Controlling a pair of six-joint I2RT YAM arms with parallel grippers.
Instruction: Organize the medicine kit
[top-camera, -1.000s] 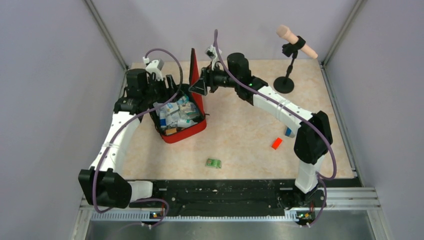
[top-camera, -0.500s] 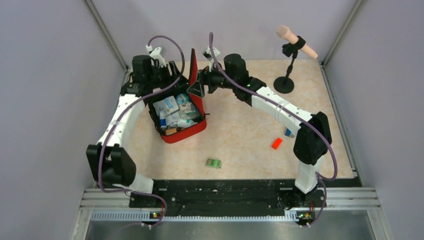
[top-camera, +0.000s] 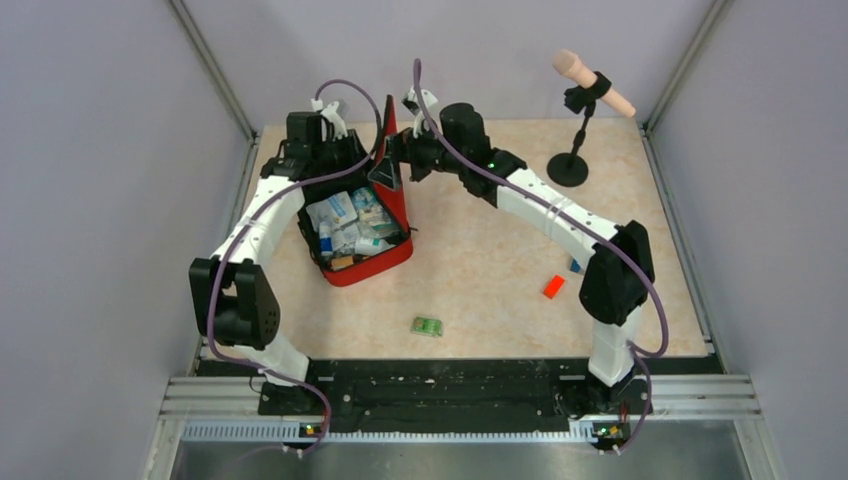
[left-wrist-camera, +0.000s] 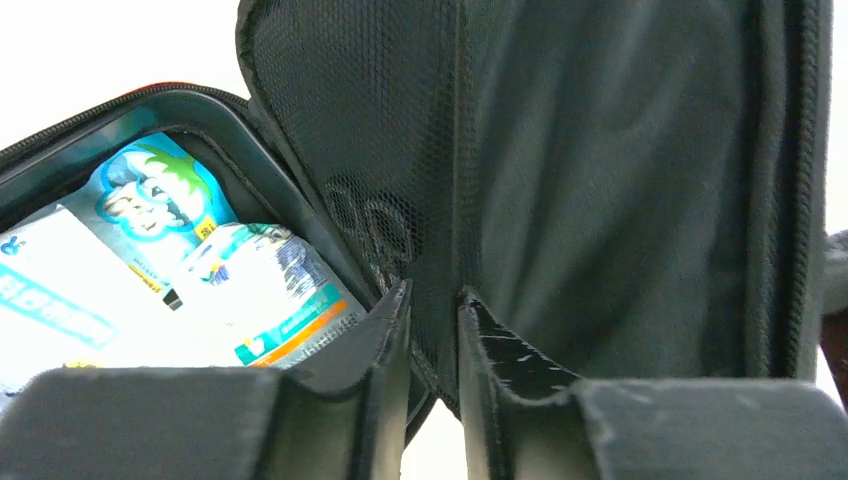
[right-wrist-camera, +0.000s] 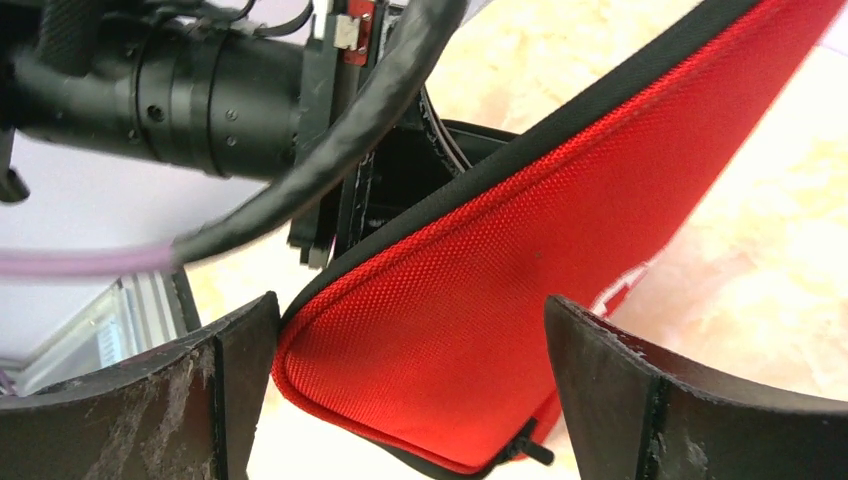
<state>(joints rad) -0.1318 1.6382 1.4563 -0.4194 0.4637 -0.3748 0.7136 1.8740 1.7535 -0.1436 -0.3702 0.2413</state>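
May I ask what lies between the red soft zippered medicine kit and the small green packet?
Only bare beige tabletop, as the top view shows.

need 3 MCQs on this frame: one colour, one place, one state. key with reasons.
1. The outside of the kit is:
A. blue
B. red
C. green

2. The green packet lies:
A. inside the kit
B. on the table, nearer the arm bases than the kit
C. on top of the lid

3. The right pincer is:
A. open, astride the edge of the lid
B. shut on the packet
C. shut on the lid

Key:
1 B: both the top view and the right wrist view show red fabric.
2 B: the top view shows it alone on bare table on the near side of the kit.
3 A: the right wrist view shows its fingers wide apart with the upright lid between them.
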